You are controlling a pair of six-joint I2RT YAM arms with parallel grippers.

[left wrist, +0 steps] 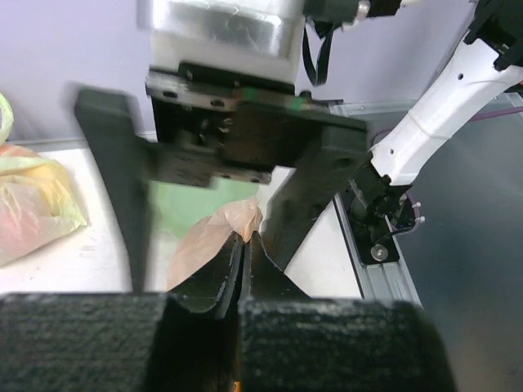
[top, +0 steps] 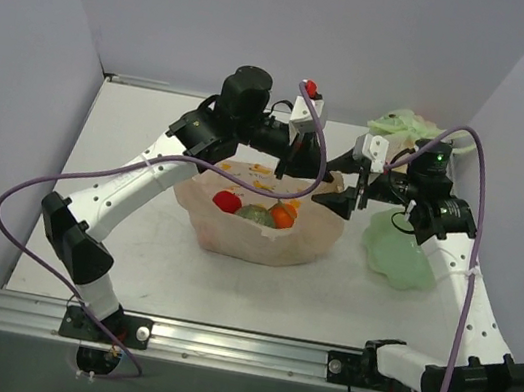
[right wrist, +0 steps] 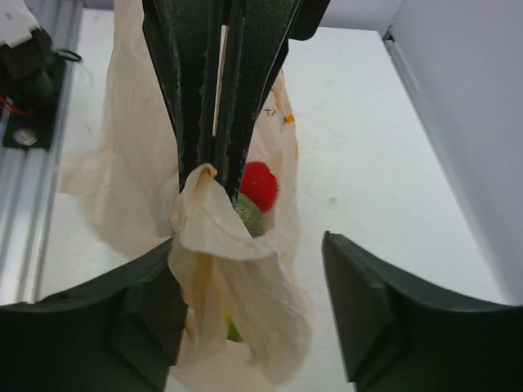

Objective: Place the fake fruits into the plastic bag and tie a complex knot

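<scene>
**Count by kind**

One translucent peach-orange plastic film bag (top: 254,243). Three glossy plastic fruits show inside it: one round red piece (top: 226,200), one bumpy dark green ball (top: 257,214) and one orange piece (top: 284,216). One pale green bag (top: 401,127). One light green film sheet (top: 398,259). Two white-and-black robot arms: left arm (top: 142,185) and right arm (top: 471,304).

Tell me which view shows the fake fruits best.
The top external view: the fake fruits lie in the open plastic bag, red, dark green and orange seen from above. The right wrist view shows only one red piece, part of the dark green ball and a green sliver behind film. The left wrist view shows only the bag's film.
</scene>
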